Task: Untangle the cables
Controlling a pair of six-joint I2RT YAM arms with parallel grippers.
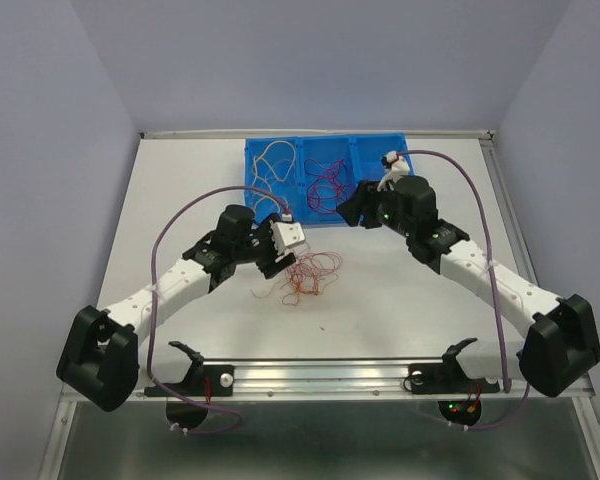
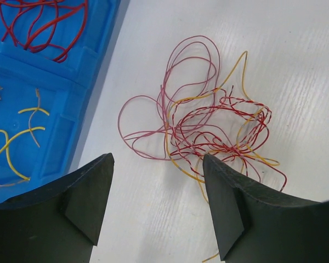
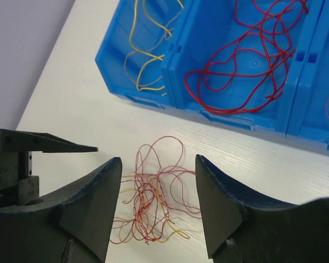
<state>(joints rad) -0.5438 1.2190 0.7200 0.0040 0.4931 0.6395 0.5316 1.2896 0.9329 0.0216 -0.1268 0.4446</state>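
Cables (image 2: pixel 208 129): lie as a loose red, pink and yellow tangle on the table (image 1: pixel 180 200), just off the blue bin (image 3: pixel 148 82) on its near side. Sit just ahead of the left gripper (image 2: pixel 156 159), one yellow strand passing behind a fingertip; contact unclear. Show through the gap of the right gripper (image 3: pixel 158 160), farther off. Both pairs of jaws spread wide, holding nothing. Inside the bin: yellow strands (image 3: pixel 145 49) and red strands (image 3: pixel 247 60), in neighbouring compartments.
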